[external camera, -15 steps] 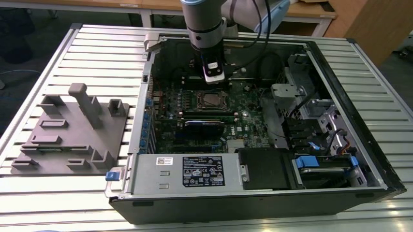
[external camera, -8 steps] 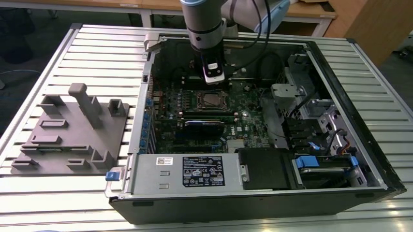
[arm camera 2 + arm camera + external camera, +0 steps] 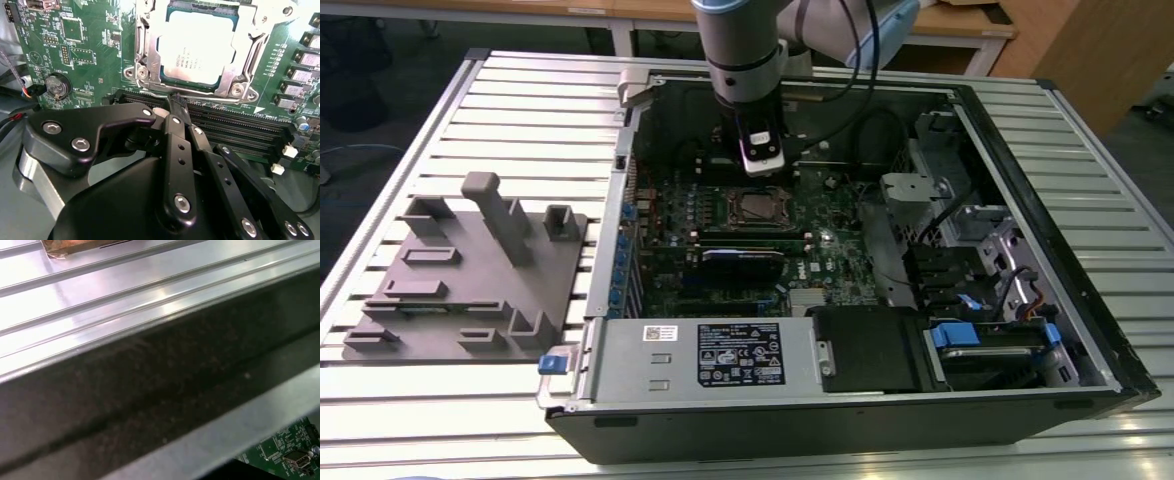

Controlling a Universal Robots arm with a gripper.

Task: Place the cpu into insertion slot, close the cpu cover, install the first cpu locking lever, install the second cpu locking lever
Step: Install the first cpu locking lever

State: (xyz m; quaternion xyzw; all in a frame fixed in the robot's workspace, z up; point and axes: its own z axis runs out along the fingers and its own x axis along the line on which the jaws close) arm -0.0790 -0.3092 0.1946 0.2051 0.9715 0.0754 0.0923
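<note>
Green board (image 3: 90,55): cpu (image 3: 197,47) just beyond claw (image 3: 176,102) tips.

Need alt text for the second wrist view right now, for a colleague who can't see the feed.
The cpu, silver-topped, sits in the insertion slot on the green motherboard, with the metal cpu cover framing it. The black gripper fills the foreground, fingers together near the socket's edge and the black memory slots. A round coin battery lies nearby.
</note>
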